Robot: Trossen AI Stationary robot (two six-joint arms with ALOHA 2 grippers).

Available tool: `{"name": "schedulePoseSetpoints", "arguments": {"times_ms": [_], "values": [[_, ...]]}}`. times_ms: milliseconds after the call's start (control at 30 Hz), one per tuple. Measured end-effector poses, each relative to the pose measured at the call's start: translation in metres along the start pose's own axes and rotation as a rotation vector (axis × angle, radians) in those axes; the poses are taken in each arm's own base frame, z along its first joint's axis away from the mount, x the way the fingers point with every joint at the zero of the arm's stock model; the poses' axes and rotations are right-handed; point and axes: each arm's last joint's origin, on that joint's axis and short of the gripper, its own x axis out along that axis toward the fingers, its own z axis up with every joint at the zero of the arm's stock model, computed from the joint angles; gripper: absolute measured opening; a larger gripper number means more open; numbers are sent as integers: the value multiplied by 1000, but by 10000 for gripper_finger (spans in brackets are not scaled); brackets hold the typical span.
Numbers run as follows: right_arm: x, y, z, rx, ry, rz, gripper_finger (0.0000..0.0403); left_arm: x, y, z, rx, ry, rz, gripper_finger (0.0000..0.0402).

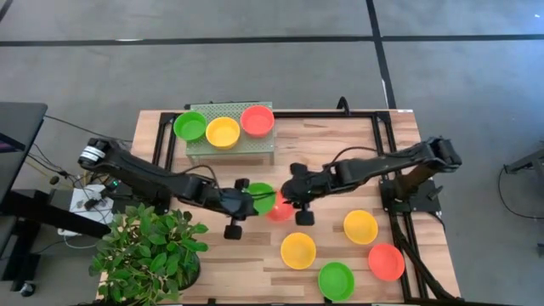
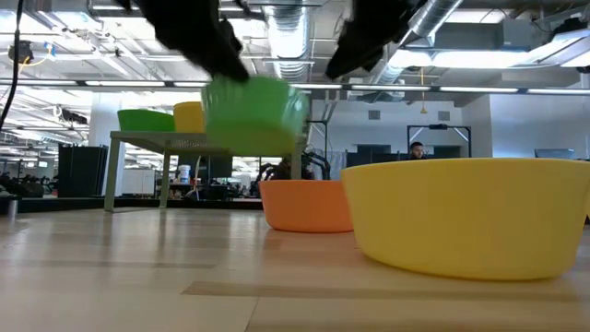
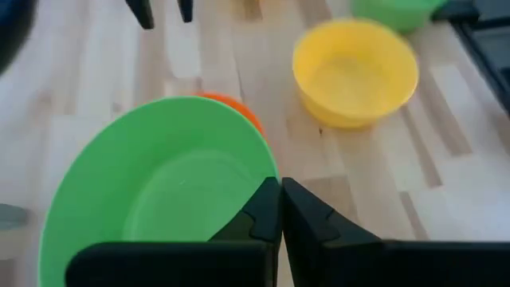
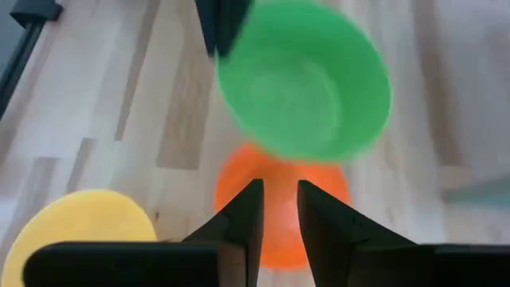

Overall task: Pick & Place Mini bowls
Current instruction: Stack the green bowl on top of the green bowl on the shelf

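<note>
My left gripper (image 1: 246, 201) is shut on a green mini bowl (image 1: 260, 196) at mid-table; the bowl hangs clear of the wood in the low view (image 2: 253, 114). A red-orange mini bowl (image 1: 279, 208) stands on its base on the table just beside and below it, and also shows in the low view (image 2: 304, 205). My right gripper (image 4: 279, 211) is open and empty above the red-orange bowl (image 4: 279, 199), facing the green bowl (image 4: 307, 80). Green, yellow and red-orange bowls rest on the pale green rack (image 1: 229, 146) at the far left. My left gripper holds the green bowl by its rim (image 3: 256, 185), on the side nearest the gripper. One finger (image 3: 247, 219) is inside the bowl and the other (image 3: 315, 219) is outside. The bowl is lifted clear of the table, open side up and slightly tilted.
Loose bowls stand on the near right of the table: yellow (image 1: 297, 250), green (image 1: 336, 280), yellow (image 1: 360, 226) and red-orange (image 1: 386, 262). A potted plant (image 1: 149, 251) stands at the near left corner. A black frame (image 1: 387, 140) edges the table.
</note>
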Motion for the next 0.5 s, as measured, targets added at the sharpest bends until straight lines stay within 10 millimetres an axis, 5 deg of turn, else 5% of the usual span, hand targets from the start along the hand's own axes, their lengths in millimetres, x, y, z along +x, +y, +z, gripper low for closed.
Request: {"name": "schedulePoseSetpoints", "arguments": {"times_ms": [233, 500], "values": [[-38, -11, -17, 43, 101, -248, 66, -85, 15, 28, 3, -144, 253, 7], [-26, -18, -46, 85, 156, -307, 65, -172, 58, 13, -170, -197, 609, 8]]}}
